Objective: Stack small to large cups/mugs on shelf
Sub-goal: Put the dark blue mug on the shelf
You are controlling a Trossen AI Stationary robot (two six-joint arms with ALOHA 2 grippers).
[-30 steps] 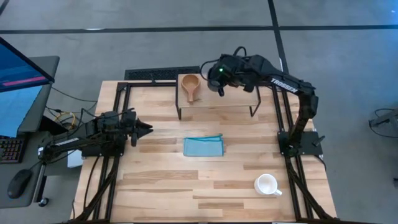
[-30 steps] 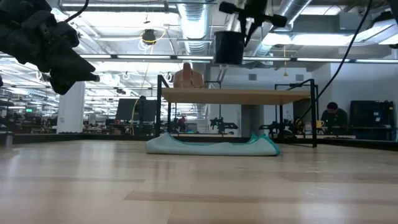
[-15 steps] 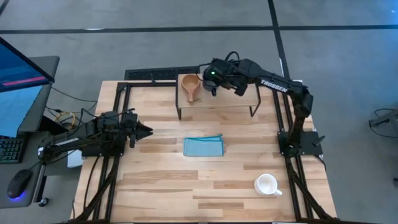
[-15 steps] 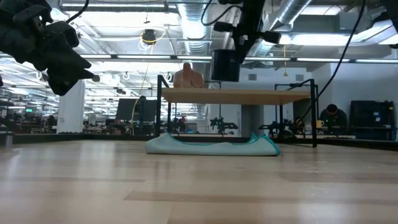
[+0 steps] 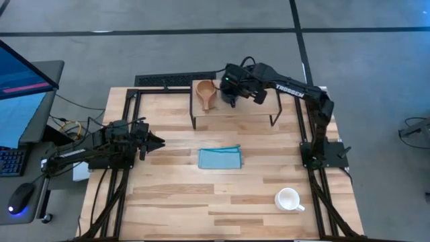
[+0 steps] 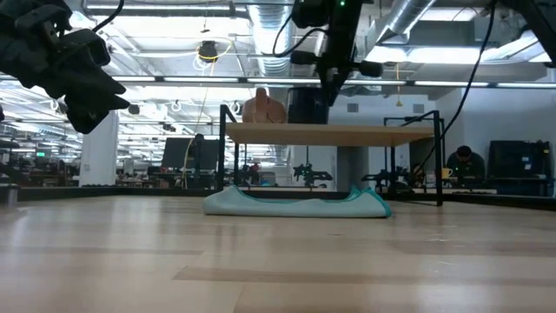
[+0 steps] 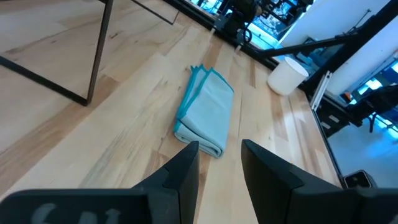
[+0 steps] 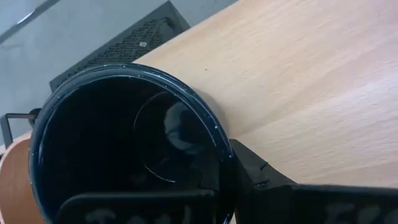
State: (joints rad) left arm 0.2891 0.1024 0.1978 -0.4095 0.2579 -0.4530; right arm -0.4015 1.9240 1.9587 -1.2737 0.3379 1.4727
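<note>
Readable text: "TROSSEN" | showing in white capitals | lying along the forearm link of the right arm (image 5: 290,89), high view | nothing else legible is showing in any view.

An open-plan robotics lab: bare ceiling ducts (image 6: 269,22), rows of workbenches (image 6: 156,169), a concrete floor (image 5: 201,40), a monitor (image 5: 20,87) beside the table.
</note>
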